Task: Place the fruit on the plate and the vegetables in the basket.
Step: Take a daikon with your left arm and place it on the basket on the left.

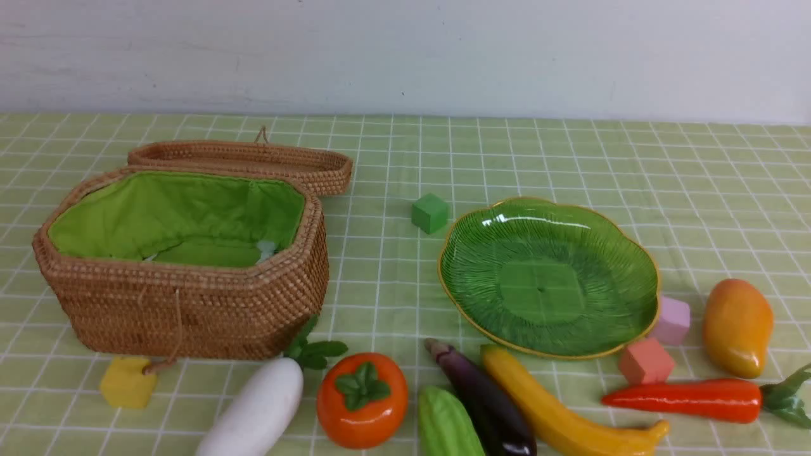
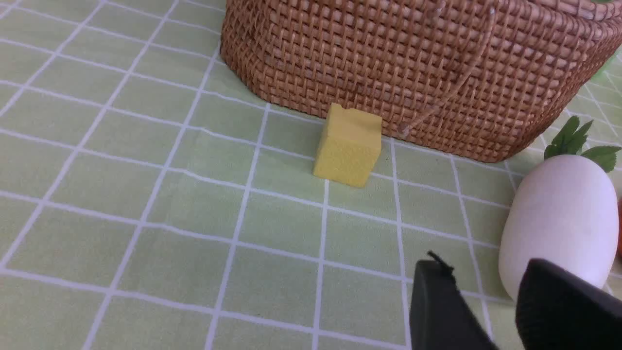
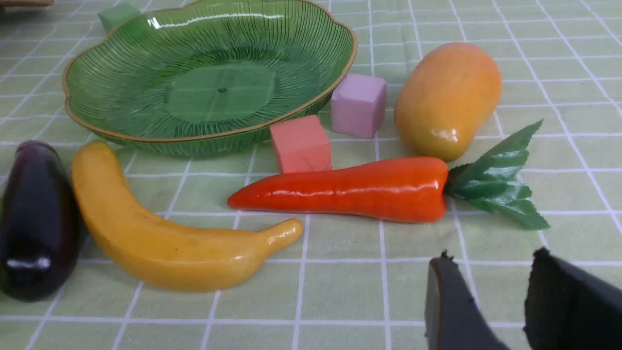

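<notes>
Nothing sorted yet: fruit (image 1: pixel 362 400) and vegetables (image 1: pixel 447 424) lie on the tabletop (image 1: pixel 393 285), on the robot's side of the basket (image 1: pixel 190 310) and plate (image 1: pixel 548 275).
The radish (image 2: pixel 559 223) lies just beside the left tool (image 2: pixel 483 272), the carrot (image 3: pixel 350 189) and banana (image 3: pixel 160 243) near the right tool (image 3: pixel 492 257). Both tools stand apart, empty. Best grip each across its middle. The eggplant (image 3: pixel 34 218) crowds the banana, two cubes (image 3: pixel 358 104) hug the plate's rim, and open room lies between basket and plate.

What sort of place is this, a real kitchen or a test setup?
Probably a staged tabletop: checked green tablecloth, bare white wall, glossy toy banana and carrot, a loose foam cube.
</notes>
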